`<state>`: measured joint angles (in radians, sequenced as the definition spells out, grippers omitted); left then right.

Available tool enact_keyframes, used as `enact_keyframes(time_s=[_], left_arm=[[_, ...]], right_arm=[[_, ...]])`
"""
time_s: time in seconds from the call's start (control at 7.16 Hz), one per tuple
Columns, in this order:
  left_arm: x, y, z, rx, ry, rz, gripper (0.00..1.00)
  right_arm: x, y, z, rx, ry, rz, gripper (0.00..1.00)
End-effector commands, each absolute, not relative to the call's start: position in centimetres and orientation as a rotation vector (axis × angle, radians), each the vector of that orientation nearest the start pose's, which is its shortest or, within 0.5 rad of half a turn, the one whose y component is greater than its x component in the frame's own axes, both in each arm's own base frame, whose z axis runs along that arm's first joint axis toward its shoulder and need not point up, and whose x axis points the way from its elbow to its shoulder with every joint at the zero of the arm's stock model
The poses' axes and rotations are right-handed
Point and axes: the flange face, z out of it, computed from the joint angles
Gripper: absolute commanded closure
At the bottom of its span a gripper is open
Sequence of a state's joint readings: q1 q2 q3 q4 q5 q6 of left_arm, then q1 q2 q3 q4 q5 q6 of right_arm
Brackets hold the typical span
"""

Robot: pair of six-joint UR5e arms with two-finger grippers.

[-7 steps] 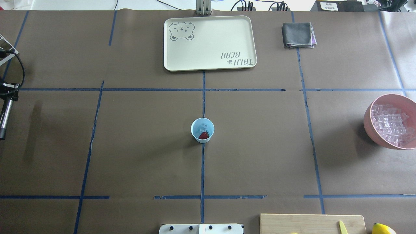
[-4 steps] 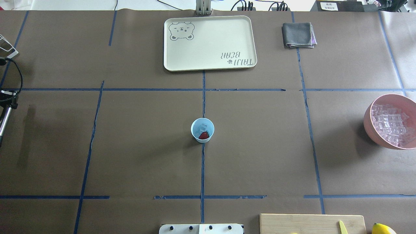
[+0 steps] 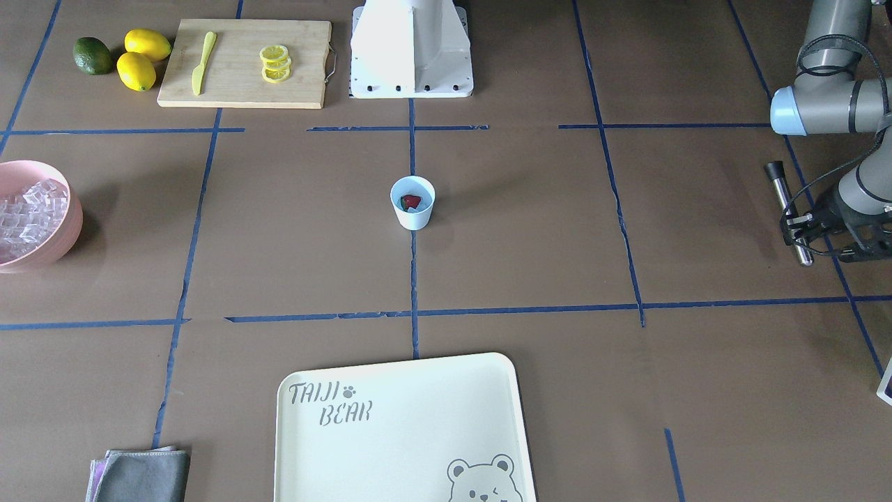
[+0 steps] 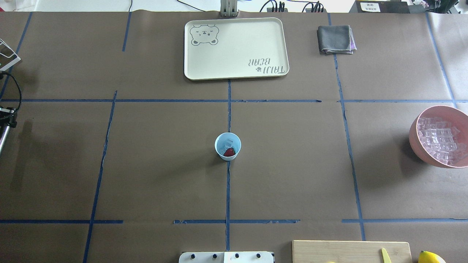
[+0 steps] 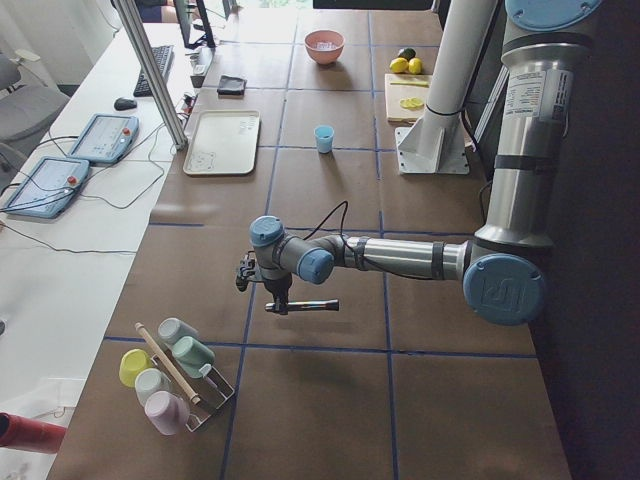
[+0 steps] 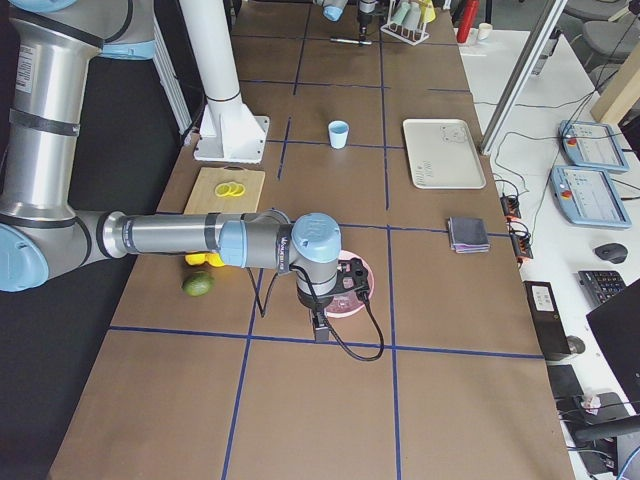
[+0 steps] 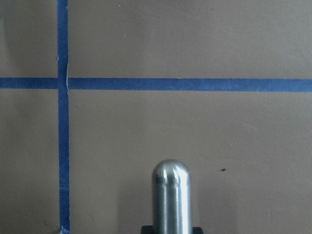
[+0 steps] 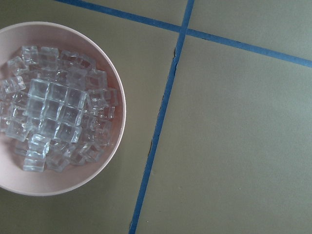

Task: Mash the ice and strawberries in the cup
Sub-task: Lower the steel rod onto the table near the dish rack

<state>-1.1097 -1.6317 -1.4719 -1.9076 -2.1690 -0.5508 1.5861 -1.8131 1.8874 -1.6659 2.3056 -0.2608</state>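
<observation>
The light-blue cup (image 4: 227, 146) stands at the table's middle, also in the front view (image 3: 412, 202). Inside it lie a red strawberry (image 4: 229, 152) and clear ice (image 4: 229, 141). My left gripper (image 3: 799, 230) is far off at the table's left end, shut on a metal muddler rod (image 3: 786, 202) that it holds nearly level above the table. The rod's rounded end shows in the left wrist view (image 7: 170, 195). My right gripper shows only in the exterior right view (image 6: 320, 325), next to the pink bowl; it is open.
A pink bowl (image 4: 414, 135) full of ice cubes (image 8: 53, 117) sits at the right edge. A cream tray (image 4: 237, 47) and grey cloth (image 4: 335, 39) lie at the back. A cutting board (image 3: 237, 84) with lemon slices (image 3: 275, 63), a yellow knife (image 3: 202, 61), and lemons (image 3: 139, 59) sit near the base.
My left arm has drawn further left with the rod, almost out of the overhead view. The cup and bowl have not moved.
</observation>
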Motion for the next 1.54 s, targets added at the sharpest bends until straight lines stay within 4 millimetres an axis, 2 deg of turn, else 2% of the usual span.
enact_keyframes(time_s=[0.0,0.14,0.28,0.42,1.12,1.4], left_arm=[[17.1,-51.6,65.4,0.001,0.676,0.018,0.92],[17.2,-51.6,65.8,-0.005,0.673,0.018,0.91],[17.3,-51.6,65.7,-0.002,0.675,0.022,0.79],[17.6,-51.6,65.6,0.0,0.671,0.028,0.02],[17.8,-51.8,65.1,0.0,0.679,0.029,0.0],[17.2,-51.8,63.3,0.02,0.694,0.032,0.0]], right_arm=[[7.2,-38.6,62.2,0.081,-0.732,-0.226,0.01],[7.2,-38.6,62.2,0.081,-0.732,-0.226,0.01],[7.2,-38.6,62.2,0.081,-0.732,-0.226,0.01],[7.2,-38.6,62.3,0.08,-0.732,-0.226,0.01],[7.2,-38.6,62.3,0.08,-0.732,-0.226,0.01],[7.2,-38.6,62.4,0.078,-0.733,-0.225,0.01]])
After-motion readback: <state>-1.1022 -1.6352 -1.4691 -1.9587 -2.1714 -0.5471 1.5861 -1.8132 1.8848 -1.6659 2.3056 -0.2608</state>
